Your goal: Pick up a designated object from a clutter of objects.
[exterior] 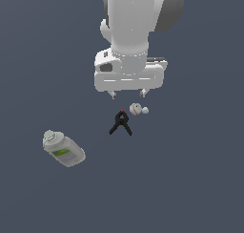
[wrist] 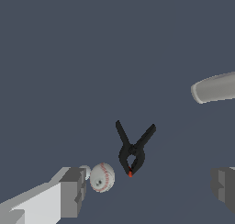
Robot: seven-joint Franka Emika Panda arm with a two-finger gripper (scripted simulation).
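Note:
The designated object, a small white ball with red seams [exterior: 135, 109] [wrist: 102, 177], lies on the dark floor among the clutter of objects. A black clamp with a red tip [exterior: 120, 122] [wrist: 133, 149] lies right beside it. A tinier plain pale sphere [exterior: 145, 111] [wrist: 85, 171] rests against the ball's other side. The whitish bottle with a green label [exterior: 63, 148] [wrist: 214, 87] lies apart, toward the exterior view's left. My gripper [exterior: 127, 93] [wrist: 149, 191] hangs open above the ball and clamp, holding nothing. One finger [wrist: 73, 191] stands close beside the ball.
Dark blue-grey floor surrounds the objects on all sides. The arm's white body [exterior: 136, 31] fills the upper middle of the exterior view.

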